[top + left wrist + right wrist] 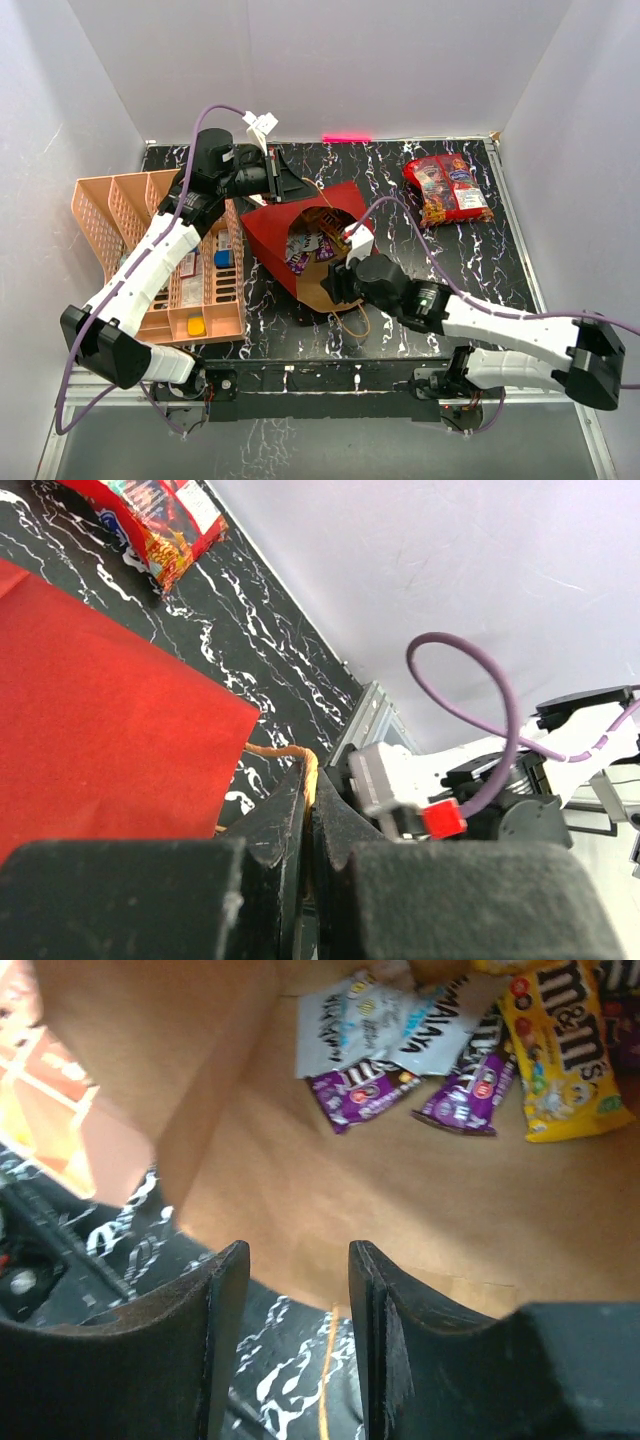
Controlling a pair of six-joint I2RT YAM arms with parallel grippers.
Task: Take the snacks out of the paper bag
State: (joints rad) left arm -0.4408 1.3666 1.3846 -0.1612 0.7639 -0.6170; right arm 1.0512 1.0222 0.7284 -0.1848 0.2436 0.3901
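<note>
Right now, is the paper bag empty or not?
Not empty: a yellow packet, purple packets and white packets lie inside the paper bag, on its brown lining.

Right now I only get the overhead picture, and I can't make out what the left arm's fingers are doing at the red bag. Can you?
Observer: The left fingers are shut on the bag's brown cord handle.
Operator: And the other arm?
Observer: The right fingers stand apart at the mouth of the paper bag, with no snack between them.
Operator: Any sweets you can name in there?
Observer: A yellow M&M's packet lies on the brown inside, next to two purple packets.
</note>
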